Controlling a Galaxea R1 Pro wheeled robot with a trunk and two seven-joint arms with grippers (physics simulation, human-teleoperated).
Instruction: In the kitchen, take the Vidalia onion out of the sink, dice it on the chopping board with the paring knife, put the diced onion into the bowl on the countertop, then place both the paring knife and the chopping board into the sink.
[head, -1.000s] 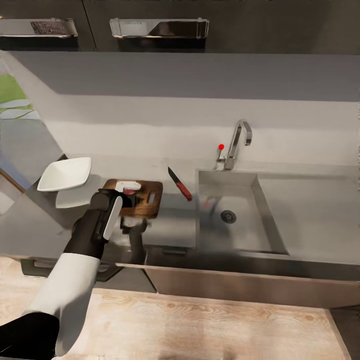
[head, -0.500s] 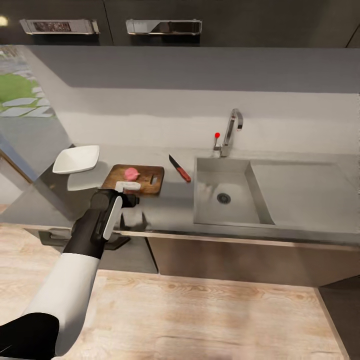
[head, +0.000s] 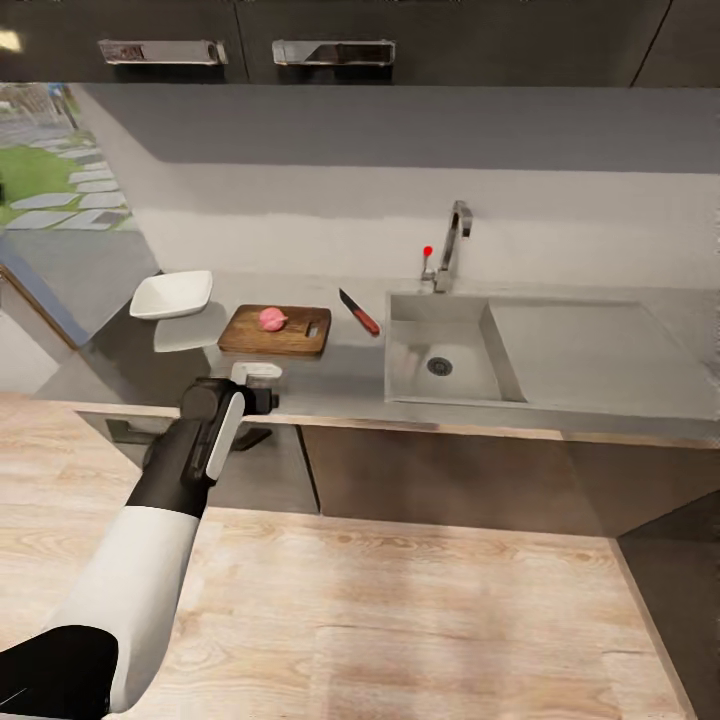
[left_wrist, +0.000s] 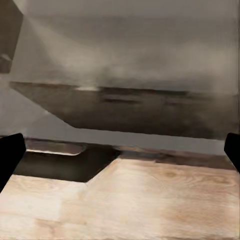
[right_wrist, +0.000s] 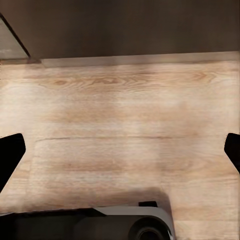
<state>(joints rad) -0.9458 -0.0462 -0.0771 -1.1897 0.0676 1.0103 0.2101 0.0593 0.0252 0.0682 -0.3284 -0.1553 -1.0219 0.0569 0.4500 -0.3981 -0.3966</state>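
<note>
Onion (head: 272, 318) sits on chopping board (head: 276, 331), whole, round, smooth, may roll. Knife (head: 359, 313) lies on countertop (head: 340, 375) between board and sink (head: 440, 358); thin, light. It has red handle. My left pincer (head: 257, 385) wide open, empty. Right pincer (right_wrist: 120, 150) open too.

grey countertop (head: 330, 385): white bowl (head: 172, 295), chopping board (head: 275, 332), paring knife (head: 358, 312) beside it, sink (head: 500, 350) set in
</note>
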